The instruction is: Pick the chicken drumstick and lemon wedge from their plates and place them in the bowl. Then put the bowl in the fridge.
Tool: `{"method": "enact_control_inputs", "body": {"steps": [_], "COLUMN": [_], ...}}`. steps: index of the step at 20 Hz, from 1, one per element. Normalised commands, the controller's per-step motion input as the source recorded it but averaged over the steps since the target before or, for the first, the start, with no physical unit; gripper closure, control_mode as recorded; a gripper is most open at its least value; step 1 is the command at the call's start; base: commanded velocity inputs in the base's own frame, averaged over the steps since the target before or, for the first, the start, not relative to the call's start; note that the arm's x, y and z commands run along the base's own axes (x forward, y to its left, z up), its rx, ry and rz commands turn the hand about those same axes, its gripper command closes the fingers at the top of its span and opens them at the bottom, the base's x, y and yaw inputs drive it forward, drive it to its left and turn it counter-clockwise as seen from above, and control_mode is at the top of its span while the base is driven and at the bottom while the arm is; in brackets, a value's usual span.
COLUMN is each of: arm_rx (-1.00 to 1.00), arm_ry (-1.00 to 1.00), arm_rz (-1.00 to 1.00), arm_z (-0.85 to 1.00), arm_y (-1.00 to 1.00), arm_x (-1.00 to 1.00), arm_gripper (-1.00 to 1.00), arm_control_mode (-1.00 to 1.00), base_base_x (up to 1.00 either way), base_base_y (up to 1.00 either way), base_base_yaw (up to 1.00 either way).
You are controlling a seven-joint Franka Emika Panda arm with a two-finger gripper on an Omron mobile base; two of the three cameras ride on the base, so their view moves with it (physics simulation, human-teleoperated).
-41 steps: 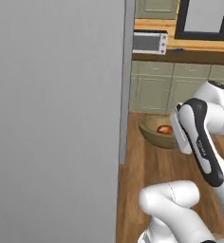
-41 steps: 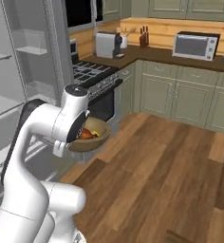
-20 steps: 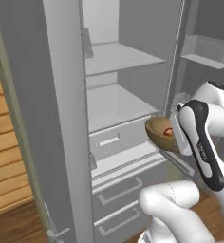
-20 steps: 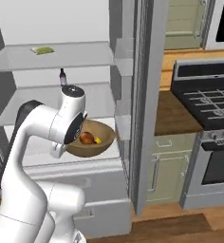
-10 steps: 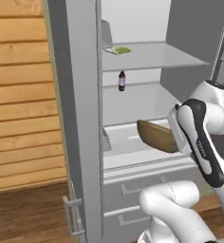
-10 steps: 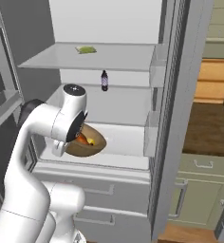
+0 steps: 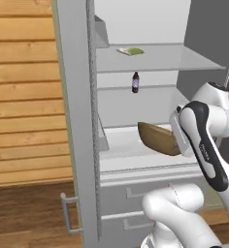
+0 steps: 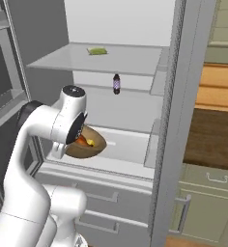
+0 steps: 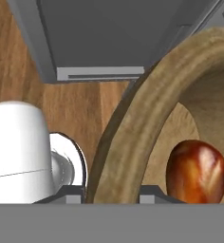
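Swinging round with the base, both base views now face squarely into the open fridge, much as they did half a second ago, where two seconds ago they looked at the kitchen floor and cabinets; that is the camera turning, not the shelves moving. Relative to the arm, the bowl sits as it did, at centre right of the left base view, just above the white shelf. In the right base view it hangs at centre left with the chicken drumstick and lemon wedge inside. At the bottom of the hand view, the gripper is clamped on the bowl's thick rim, one finger tip either side. Picking up the bowl looks done; what remains, I judge, is setting the bowl on the shelf and letting go. A small bottle stands on the shelf above, well apart from the bowl.
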Motion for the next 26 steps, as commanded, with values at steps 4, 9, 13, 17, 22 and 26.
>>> {"method": "enact_control_inputs", "body": {"steps": [4,9,13,17,22,26], "arm_rx": [0.00,0.00,0.00,0.00,0.00,-0.07], "arm_ry": [0.00,0.00,0.00,0.00,0.00,-0.03], "arm_rz": [0.00,0.00,0.00,0.00,0.00,0.00], "arm_z": [0.00,0.00,0.00,0.00,0.00,0.00], "arm_y": [0.00,0.00,0.00,0.00,0.00,0.07], "arm_x": [0.00,0.00,0.00,0.00,0.00,-0.41], "arm_gripper": [1.00,1.00,1.00,1.00,1.00,1.00], "arm_control_mode": [1.00,1.00,1.00,1.00,1.00,-1.00], "base_base_x": [0.39,0.43,0.48,0.37,0.14,-0.05], "base_base_y": [0.00,0.06,0.29,0.18,0.16,0.02], "base_base_yaw": [-0.12,-0.41,-0.20,0.01,0.04,0.00]}}
